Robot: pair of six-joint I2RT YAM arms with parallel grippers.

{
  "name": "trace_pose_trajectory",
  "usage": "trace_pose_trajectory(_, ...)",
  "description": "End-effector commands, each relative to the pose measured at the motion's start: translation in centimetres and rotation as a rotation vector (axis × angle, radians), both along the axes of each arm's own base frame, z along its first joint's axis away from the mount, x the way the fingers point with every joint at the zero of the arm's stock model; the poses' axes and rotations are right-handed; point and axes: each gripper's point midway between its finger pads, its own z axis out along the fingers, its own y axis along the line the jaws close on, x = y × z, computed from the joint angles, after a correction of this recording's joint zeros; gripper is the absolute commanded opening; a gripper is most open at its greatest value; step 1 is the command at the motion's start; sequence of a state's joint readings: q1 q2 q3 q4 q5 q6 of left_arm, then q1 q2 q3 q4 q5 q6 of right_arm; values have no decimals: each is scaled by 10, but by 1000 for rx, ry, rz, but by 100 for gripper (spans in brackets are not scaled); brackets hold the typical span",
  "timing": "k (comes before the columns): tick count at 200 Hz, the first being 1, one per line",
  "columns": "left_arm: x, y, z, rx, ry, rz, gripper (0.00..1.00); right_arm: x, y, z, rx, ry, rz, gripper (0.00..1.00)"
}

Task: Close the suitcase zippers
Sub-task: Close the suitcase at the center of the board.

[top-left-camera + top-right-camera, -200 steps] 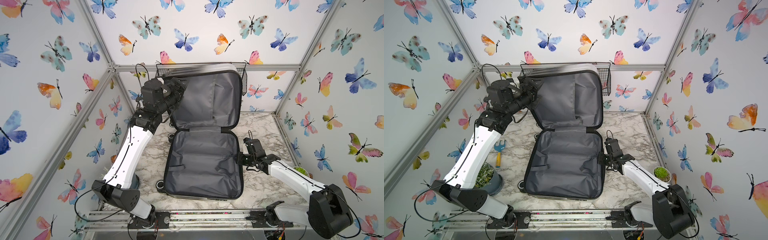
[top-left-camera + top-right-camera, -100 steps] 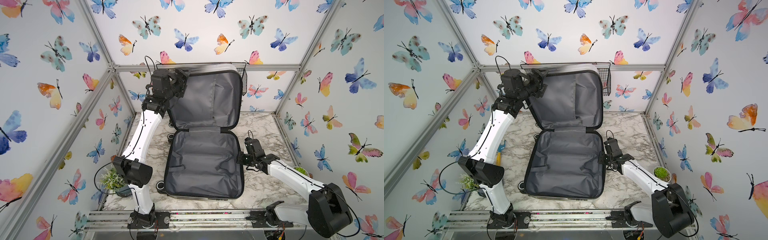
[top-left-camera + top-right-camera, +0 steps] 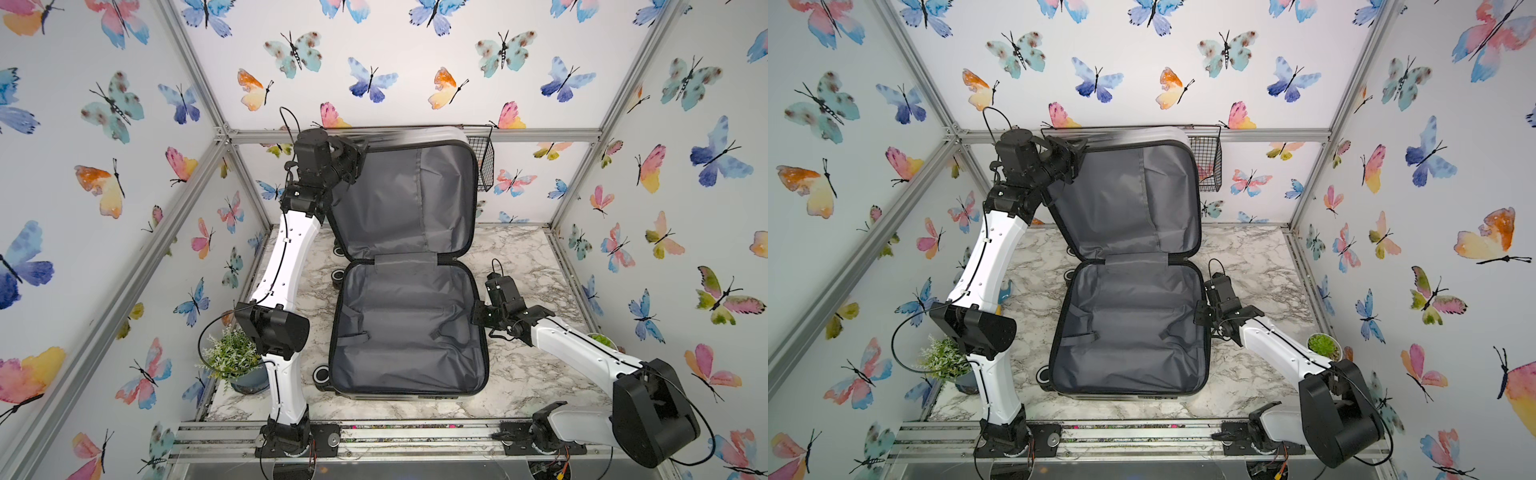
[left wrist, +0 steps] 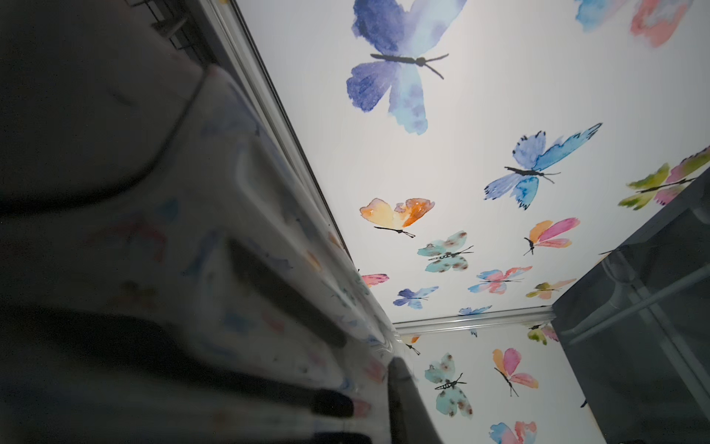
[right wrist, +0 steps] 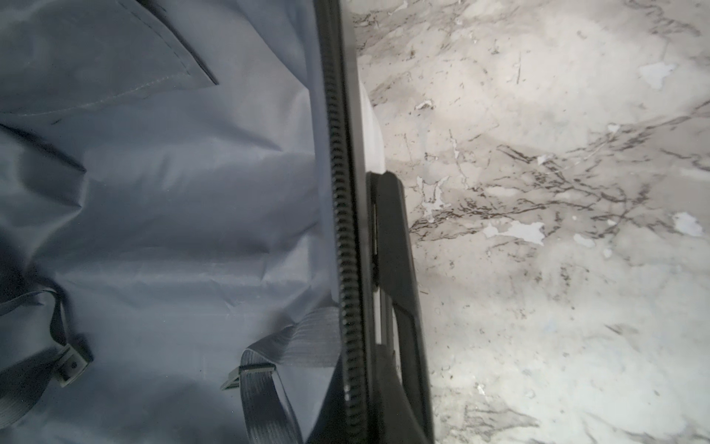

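The suitcase (image 3: 407,332) lies open on the marble table, its lower half flat and its grey-lined lid (image 3: 407,199) standing upright at the back; both top views show this (image 3: 1129,328). My left gripper (image 3: 355,156) (image 3: 1073,153) is at the lid's upper left corner, shut on the white shell edge (image 4: 215,230), with dark fingers (image 4: 399,384) on either side. My right gripper (image 3: 478,318) (image 3: 1200,318) is shut on the lower half's right rim. There the black zipper (image 5: 342,230) track runs between its fingers, beside a black side handle (image 5: 392,250). No zipper pull shows.
A potted green plant (image 3: 232,357) stands by the left arm's base. A wire basket (image 3: 484,164) hangs on the back wall beside the lid. A small succulent pot (image 3: 1323,345) sits near the right arm. The case's wheels (image 3: 322,374) face left.
The left arm rose and straightened, bringing its gripper onto the lid's upper left corner, where the jaws closed. The right gripper closed on the rim and stayed in place.
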State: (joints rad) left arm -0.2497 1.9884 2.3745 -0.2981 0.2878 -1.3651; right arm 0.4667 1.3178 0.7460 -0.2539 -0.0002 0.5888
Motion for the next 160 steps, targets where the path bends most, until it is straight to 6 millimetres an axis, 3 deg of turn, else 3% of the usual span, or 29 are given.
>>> trace_pose_trajectory(1, -22, -9, 37, 5, -129, -56, 7, 5, 20, -3, 119, 26, -36, 3)
trace_pose_trajectory(39, -89, -33, 66, 50, -221, -134, 4, 26, 19, 13, 212, -21, -191, 3)
trace_pose_trajectory(87, -180, -51, 61, 98, -253, -214, 7, 60, 37, 38, 405, -56, -342, 3)
trace_pose_trajectory(117, -213, -33, 19, 152, -166, -188, 13, 69, 45, 41, 499, -47, -399, 3)
trace_pose_trajectory(138, -229, -18, -27, 180, -70, -167, 15, 72, 51, 41, 532, -51, -396, 5)
trace_pose_trajectory(160, -248, -2, -72, 230, 27, -146, 19, 72, 53, 42, 528, -66, -367, 21)
